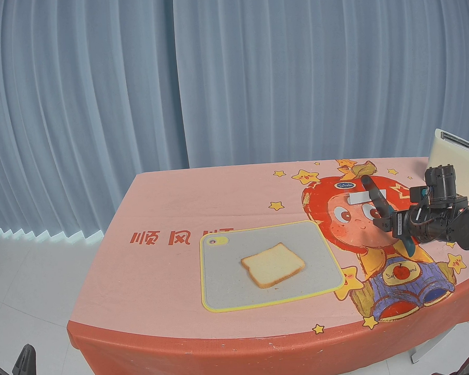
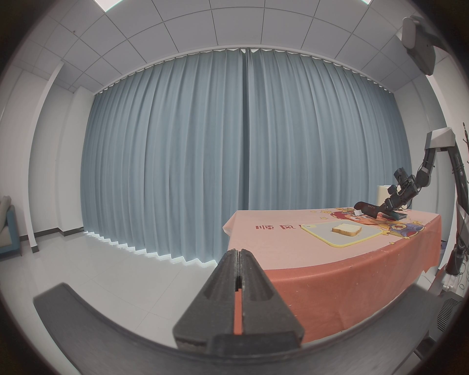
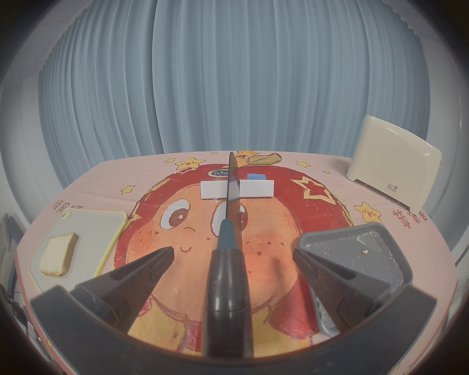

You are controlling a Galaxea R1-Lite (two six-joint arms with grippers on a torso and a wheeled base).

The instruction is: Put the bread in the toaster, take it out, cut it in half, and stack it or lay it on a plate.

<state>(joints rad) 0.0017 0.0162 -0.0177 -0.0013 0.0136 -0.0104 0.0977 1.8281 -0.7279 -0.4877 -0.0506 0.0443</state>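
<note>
Right now the bread [image 1: 273, 264] is lying whole on the cutting board [image 1: 225, 291], not yet cut. The right claw [image 3: 233, 253] is hanging wide apart around the knife [image 3: 232, 195], and the left claw [image 2: 238, 259] is sitting pinched together.

Bare cloth [image 3: 146, 195] runs between my right claw [image 3: 233, 252] and cutting board [image 3: 95, 229]; grey tray [image 3: 351, 251] just beside, toaster [image 3: 393, 161] behind it.

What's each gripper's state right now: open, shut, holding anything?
Left gripper: shut, holding nothing.
Right gripper: open, fingers spread on either side of the dark-handled knife, not clamped on it.
</note>
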